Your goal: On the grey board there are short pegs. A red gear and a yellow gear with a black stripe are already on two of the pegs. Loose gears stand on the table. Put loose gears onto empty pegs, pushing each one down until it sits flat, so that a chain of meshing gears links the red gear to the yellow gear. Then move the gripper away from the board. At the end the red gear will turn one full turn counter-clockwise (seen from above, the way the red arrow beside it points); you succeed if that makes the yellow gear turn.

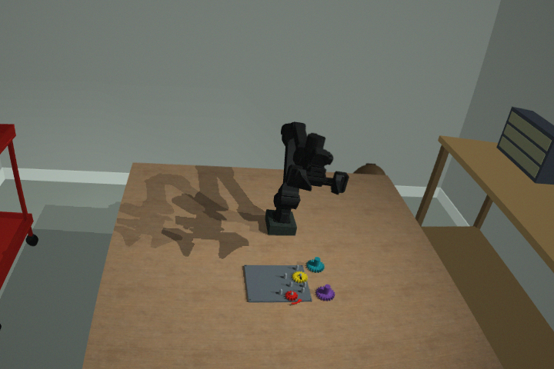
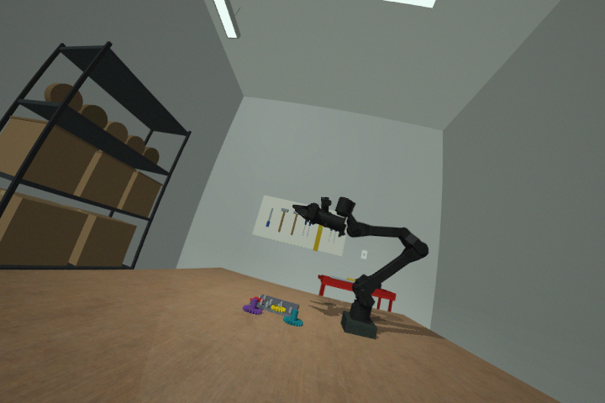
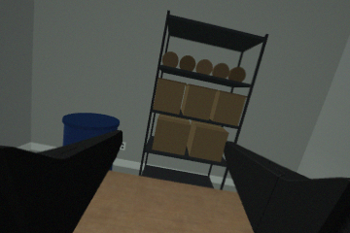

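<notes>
The grey board point(image 1: 260, 282) point(image 2: 291, 304) lies on the table with several empty pegs. The red gear point(image 1: 288, 296) sits on a peg near its front edge. The yellow gear point(image 1: 295, 278) point(image 2: 278, 309) sits on a peg farther back, apart from the red one. A teal gear point(image 1: 315, 266) point(image 2: 292, 322) with a knob stands on the table off the board's back right corner. A purple gear point(image 1: 325, 295) point(image 2: 252, 310) with a knob stands right of the board. My gripper point(image 1: 324, 189) point(image 3: 174, 141) is open and empty, high above the table; in the exterior view it points away from the arm's base.
The arm's base point(image 1: 281, 224) point(image 2: 359, 326) stands behind the board. A red arrow point(image 1: 298, 300) lies by the board's front edge near the red gear. A shelf rack with boxes point(image 3: 170, 136) and a blue barrel point(image 3: 90, 128) stand beyond the table.
</notes>
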Available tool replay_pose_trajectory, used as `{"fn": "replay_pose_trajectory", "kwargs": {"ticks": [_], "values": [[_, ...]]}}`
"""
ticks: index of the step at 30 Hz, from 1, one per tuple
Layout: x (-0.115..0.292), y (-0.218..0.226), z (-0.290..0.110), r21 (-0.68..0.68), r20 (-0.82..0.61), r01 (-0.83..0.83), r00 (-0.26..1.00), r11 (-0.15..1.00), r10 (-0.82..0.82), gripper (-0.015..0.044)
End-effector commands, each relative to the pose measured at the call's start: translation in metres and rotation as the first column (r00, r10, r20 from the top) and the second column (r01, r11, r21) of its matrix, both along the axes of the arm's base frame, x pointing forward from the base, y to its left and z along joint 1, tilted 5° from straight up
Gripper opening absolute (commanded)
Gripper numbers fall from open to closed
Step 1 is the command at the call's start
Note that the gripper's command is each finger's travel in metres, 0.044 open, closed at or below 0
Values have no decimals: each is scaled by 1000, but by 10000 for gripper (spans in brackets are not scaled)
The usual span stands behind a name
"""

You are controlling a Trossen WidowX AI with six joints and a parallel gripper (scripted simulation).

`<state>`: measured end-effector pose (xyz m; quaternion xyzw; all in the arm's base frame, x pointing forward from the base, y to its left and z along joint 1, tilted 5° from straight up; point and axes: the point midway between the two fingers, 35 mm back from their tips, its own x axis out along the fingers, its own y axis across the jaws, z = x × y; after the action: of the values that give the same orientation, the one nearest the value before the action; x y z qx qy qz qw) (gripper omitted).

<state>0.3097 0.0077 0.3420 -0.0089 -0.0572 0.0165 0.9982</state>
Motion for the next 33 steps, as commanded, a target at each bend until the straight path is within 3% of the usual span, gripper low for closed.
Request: {"fn": "replay_pose_trajectory", "kwargs": {"ticks": [1, 8, 12, 16, 20, 24, 33], "values": [[1, 1, -2, 7, -12, -3, 1000, 1000, 4, 426], [30, 33, -98, 281, -456, 4, 880, 960, 129, 440], [24, 54, -159, 385, -702, 148, 688, 911, 186, 440], [2, 71, -213, 374, -879, 353, 430, 858, 206, 440], [-28, 82, -250, 257, -965, 532, 177, 807, 191, 440], [-65, 88, -275, 52, -986, 671, -83, 740, 145, 440], [-75, 93, -277, 18, -983, 685, -119, 728, 136, 440]]}}
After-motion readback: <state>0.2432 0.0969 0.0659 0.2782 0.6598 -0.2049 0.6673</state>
